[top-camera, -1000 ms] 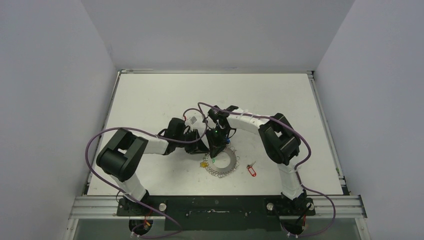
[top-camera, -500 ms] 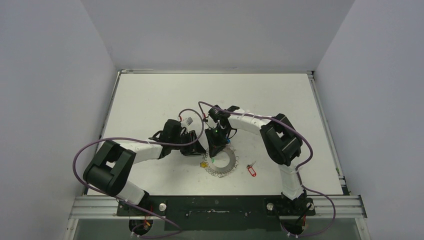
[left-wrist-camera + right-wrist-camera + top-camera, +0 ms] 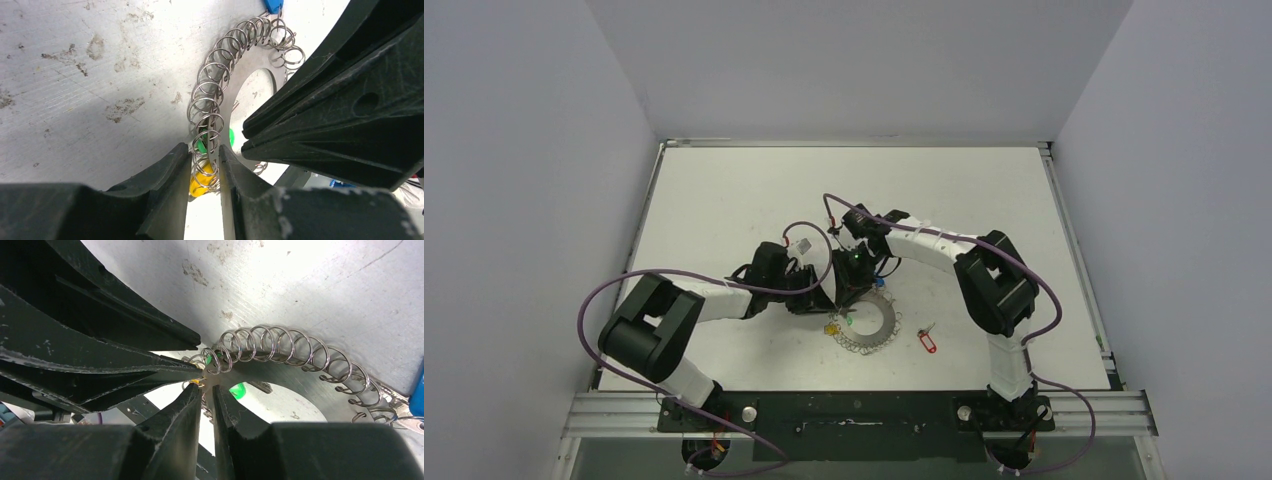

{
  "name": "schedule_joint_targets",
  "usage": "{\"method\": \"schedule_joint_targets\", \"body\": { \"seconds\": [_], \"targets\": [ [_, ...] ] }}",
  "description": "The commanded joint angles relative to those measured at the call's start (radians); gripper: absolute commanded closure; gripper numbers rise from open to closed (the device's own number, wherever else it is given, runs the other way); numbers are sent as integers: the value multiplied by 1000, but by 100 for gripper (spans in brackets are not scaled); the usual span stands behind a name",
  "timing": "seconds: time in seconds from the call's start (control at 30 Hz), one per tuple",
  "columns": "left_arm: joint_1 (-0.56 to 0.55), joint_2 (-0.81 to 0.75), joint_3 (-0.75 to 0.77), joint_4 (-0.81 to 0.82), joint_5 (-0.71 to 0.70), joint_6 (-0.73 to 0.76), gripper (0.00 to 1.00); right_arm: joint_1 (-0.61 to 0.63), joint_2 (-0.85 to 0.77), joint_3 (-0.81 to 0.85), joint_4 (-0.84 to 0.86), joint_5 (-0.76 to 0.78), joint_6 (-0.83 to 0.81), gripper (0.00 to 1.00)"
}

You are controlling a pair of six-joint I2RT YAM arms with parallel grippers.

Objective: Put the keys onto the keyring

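Plain grey walls (image 3: 844, 60) enclose a scuffed white bench (image 3: 724, 200); the flat metal keyring (image 3: 876, 322), fringed with wire loops (image 3: 215, 75), lies front-centre, red-tagged key (image 3: 927, 341) just beside it; left tool (image 3: 205, 150) is part open at the loops; right tool (image 3: 207, 387): grip cannot be told.

red-tagged key (image 3: 927, 340) lies right of keyring (image 3: 887, 322)

Left tool (image 3: 205, 156) and right tool (image 3: 206, 390) low, tip to tip, jaws narrowly apart.

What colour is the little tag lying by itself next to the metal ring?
Red. The tag, right of the keyring, shows best in the top external view.
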Motion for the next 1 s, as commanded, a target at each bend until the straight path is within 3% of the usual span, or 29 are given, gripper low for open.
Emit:
{"method": "schedule_joint_targets", "body": {
  "seconds": [0.0, 0.47, 0.63, 0.97],
  "targets": [
    [1, 2, 21, 56, 13, -7, 76, -4, 9, 18, 36, -15, 22, 83],
    [3, -84, -1, -61, -79, 6, 82, 16, 82, 65, 33, -3, 19, 84],
    [5, -116, -3, -109, -116, 16, 80, 36, 108, 105, -34, 56, -34, 76],
    [38, -218, -46, -111, -128, 15, 79, 41, 107, 109, -37, -33, -49, 80]
  ]
}}
